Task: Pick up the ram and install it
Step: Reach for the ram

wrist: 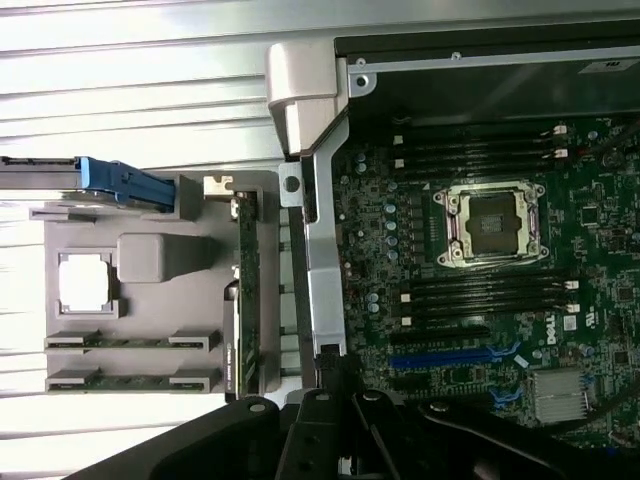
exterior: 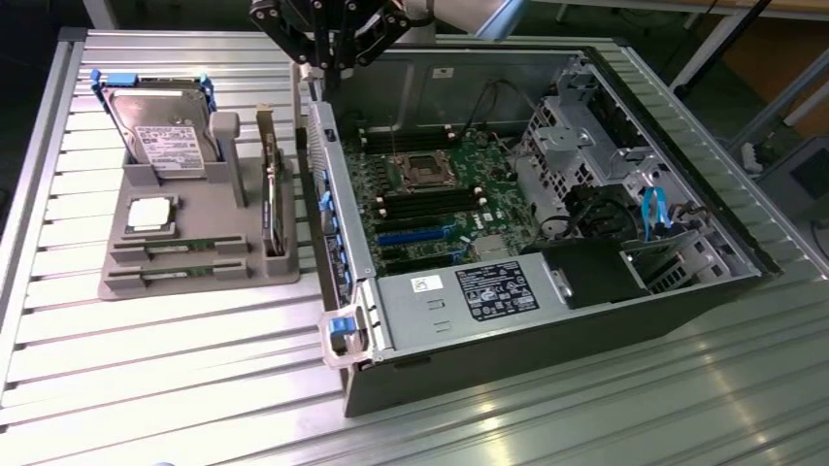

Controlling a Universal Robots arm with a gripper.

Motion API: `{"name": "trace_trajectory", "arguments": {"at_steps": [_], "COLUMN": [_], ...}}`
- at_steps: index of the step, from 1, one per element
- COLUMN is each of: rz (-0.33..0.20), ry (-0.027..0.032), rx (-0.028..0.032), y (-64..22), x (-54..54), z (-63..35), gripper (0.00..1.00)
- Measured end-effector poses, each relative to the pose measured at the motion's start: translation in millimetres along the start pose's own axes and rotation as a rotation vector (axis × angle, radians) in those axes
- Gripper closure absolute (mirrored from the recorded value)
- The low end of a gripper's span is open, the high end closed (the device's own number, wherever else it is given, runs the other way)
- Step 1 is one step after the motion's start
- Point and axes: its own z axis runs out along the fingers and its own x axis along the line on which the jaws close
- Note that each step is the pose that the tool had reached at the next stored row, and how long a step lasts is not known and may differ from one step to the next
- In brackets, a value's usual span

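Note:
Two ram sticks [exterior: 179,249] [exterior: 175,276], thin green boards, lie side by side in the front slots of a grey holder tray [exterior: 194,287] at the exterior view's left. In the wrist view they are the two green strips [wrist: 130,341] [wrist: 130,381]. My gripper [exterior: 334,64] hangs high over the left wall of the open computer case [exterior: 545,340], away from the tray. Its black fingers [wrist: 338,420] are shut with nothing between them. Long black memory slots [exterior: 417,201] [wrist: 490,292] run beside the processor socket [exterior: 421,173] on the motherboard.
The tray also carries a hard drive [exterior: 166,131] in a blue-clipped bracket, a square silver processor chip [exterior: 150,214] and a tall circuit card [exterior: 272,194] standing on edge. Cables, a drive cage and a power supply [exterior: 499,291] crowd the case. A ribbed metal table [exterior: 155,388] lies beneath.

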Motion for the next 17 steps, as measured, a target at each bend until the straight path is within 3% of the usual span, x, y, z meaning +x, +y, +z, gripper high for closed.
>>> {"name": "trace_trajectory", "arguments": {"at_steps": [17], "rz": [0.0], "ry": [0.0], "rx": [-0.0001], "y": [-2.2], "x": [29.4], "z": [-0.8], "gripper": [0.91]}}
